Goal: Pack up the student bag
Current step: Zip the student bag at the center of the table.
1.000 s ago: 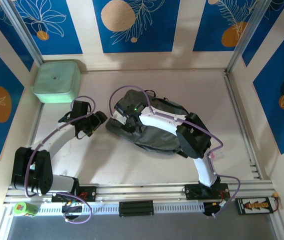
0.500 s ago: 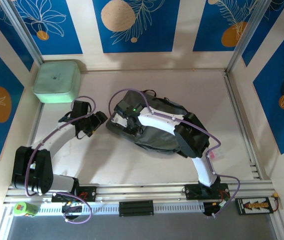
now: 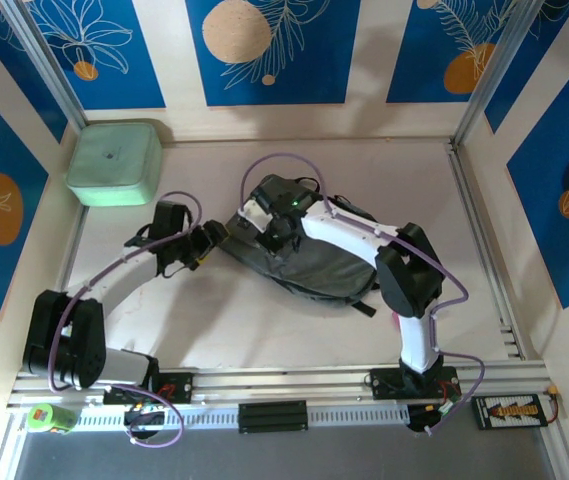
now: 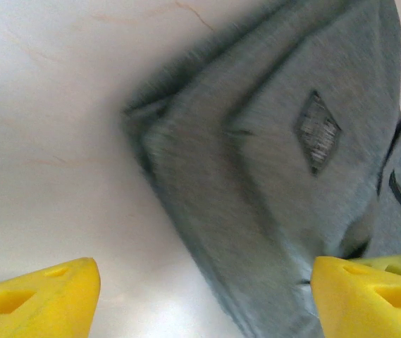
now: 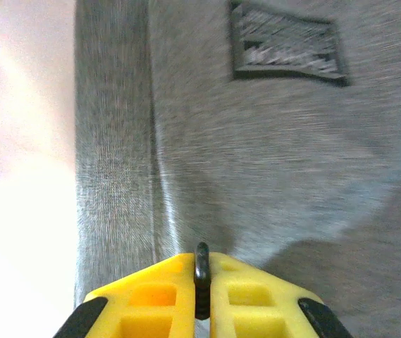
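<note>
The pale table (image 3: 264,330) in front of me is carrying two things. The student bag (image 3: 314,265) is lying near its middle, and the mint-green box (image 3: 114,162) is sitting in its far left corner.

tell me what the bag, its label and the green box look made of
Bag: soft woven cloth, matte grey; a fine weave and loose folds show. Label: seemingly a darker stitched woven patch, too blurred to be sure. Box: smooth mint-green shell with rounded corners and a dull sheen, likely plastic or silicone; the look leaves it open.
</note>
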